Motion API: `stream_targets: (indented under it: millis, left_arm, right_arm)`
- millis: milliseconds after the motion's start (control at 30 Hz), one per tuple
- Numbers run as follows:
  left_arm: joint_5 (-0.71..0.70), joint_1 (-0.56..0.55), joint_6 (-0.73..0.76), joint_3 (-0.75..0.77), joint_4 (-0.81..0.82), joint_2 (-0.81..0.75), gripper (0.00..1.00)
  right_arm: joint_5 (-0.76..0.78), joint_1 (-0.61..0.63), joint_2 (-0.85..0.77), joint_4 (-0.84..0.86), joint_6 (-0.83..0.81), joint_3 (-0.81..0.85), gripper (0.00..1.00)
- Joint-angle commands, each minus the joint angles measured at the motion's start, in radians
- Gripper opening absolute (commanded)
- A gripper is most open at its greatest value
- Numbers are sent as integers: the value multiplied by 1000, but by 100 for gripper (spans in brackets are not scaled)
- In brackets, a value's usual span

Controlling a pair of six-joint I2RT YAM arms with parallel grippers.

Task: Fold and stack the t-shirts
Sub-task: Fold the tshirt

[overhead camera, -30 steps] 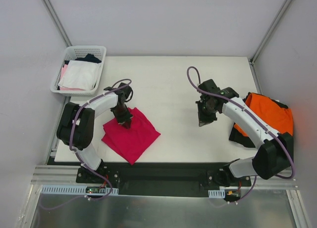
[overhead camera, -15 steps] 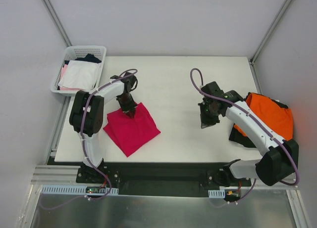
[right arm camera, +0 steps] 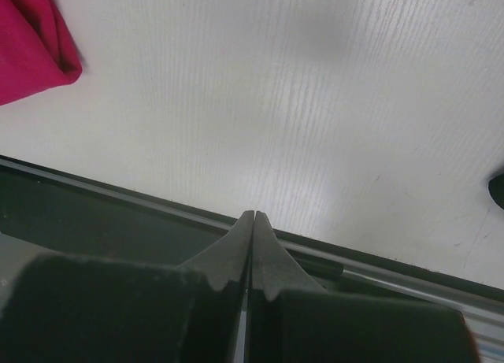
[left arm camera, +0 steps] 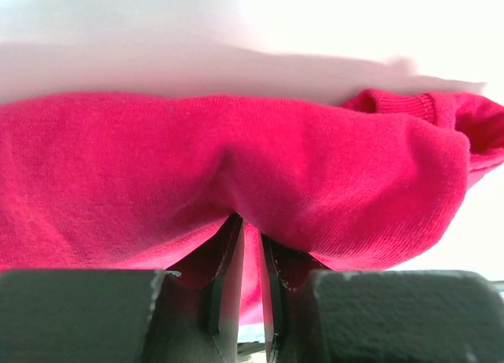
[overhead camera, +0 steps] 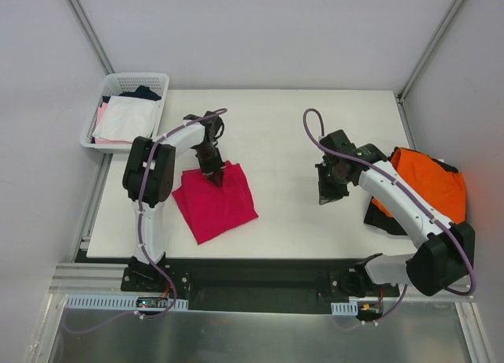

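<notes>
- The crimson t-shirt [overhead camera: 216,205] lay on the near-left part of the table [overhead camera: 283,127]. It was plain cloth, folded into a rough, tilted rectangle with one corner pointing toward the table's near edge.
- The left gripper [overhead camera: 214,174] sat at the shirt's far edge, clamped on a raised fold of the cloth.
- Only the left wrist view showed that grip up close. The two dark fingers were almost together with a sliver of crimson pinched between them. A thick roll of knit cloth bulged over their tips, and a ribbed band curled at the upper right.
- The right gripper [overhead camera: 325,191] hung over the bare right-of-centre part of the table. The right wrist view showed its fingers pressed flat against each other, holding nothing. The tips were well clear of the tabletop.
- That same view also showed fine streaks in the white tabletop and a corner of the crimson shirt at the upper left.
- The orange t-shirt [overhead camera: 425,182] lay crumpled at the table's right edge, spilling past it.
- The black t-shirt [overhead camera: 376,216] showed at the near side of the orange one and was partly hidden by the right arm.
- Only the top view showed the white mesh basket [overhead camera: 118,83], just off the table's far-left corner. It held white and pink garments.
</notes>
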Motion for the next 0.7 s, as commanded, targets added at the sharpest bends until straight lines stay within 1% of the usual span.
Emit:
stream_targets:
  millis: [0, 267, 433, 533, 667]
  left_arm:
    - [48, -59, 65, 47, -10, 28, 13]
    - [68, -145, 72, 65, -6, 35, 13]
    - [61, -194, 49, 30, -3, 20, 13]
    - [42, -203, 10, -43, 16, -23, 13]
    - [38, -206, -28, -196, 66, -113, 13]
  right_arm:
    - [0, -4, -25, -10, 34, -3, 1]
    - [-16, 9, -17, 4, 52, -4, 1]
    - [-7, 15, -34, -4, 58, -11, 1]
    - [0, 16, -49, -8, 58, -21, 1]
    - [-2, 15, -58, -4, 58, -32, 1]
